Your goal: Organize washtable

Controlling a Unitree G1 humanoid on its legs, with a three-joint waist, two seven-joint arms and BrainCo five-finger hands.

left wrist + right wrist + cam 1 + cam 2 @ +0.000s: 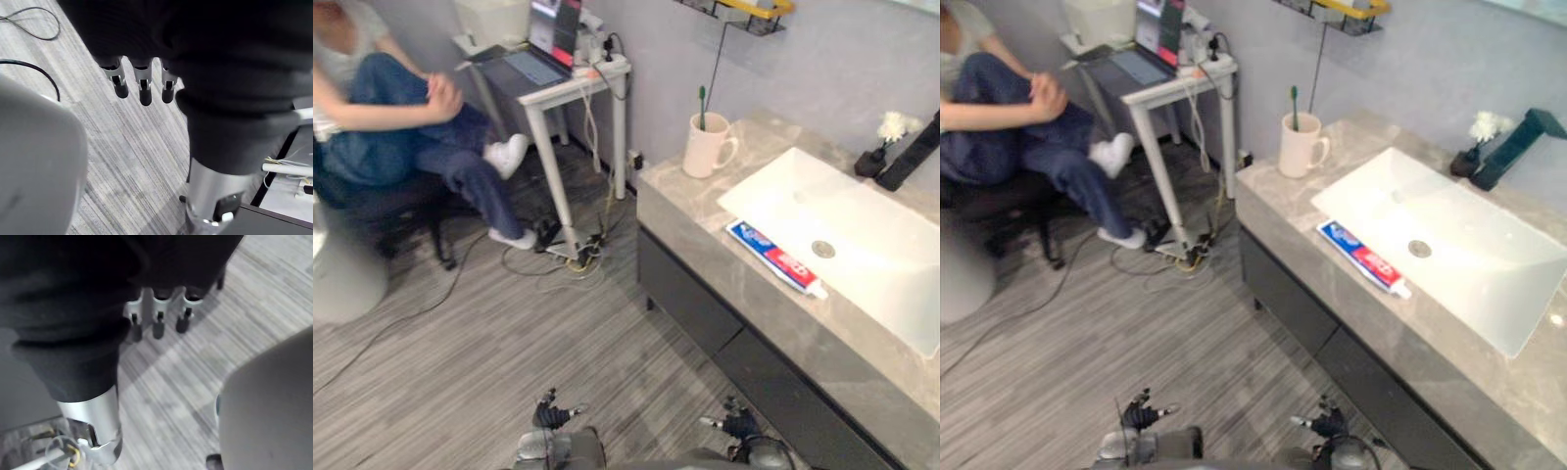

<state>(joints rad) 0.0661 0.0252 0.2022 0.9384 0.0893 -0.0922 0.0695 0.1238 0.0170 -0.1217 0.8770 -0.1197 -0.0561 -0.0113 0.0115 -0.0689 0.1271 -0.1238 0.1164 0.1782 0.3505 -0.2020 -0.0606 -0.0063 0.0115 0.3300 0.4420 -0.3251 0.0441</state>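
Grey stone washtable [677, 193] takes right half of frame. Toothpaste tube [775, 258] lies loose on counter right of centre, against sink [881, 269] rim. Mug [708, 147] holding toothbrush [702, 106] stands upper centre. Left hand [553, 413], right hand [736, 421] at bottom edge, fingers relaxed, apart, empty. Judged: not started; tube yet to be put away.
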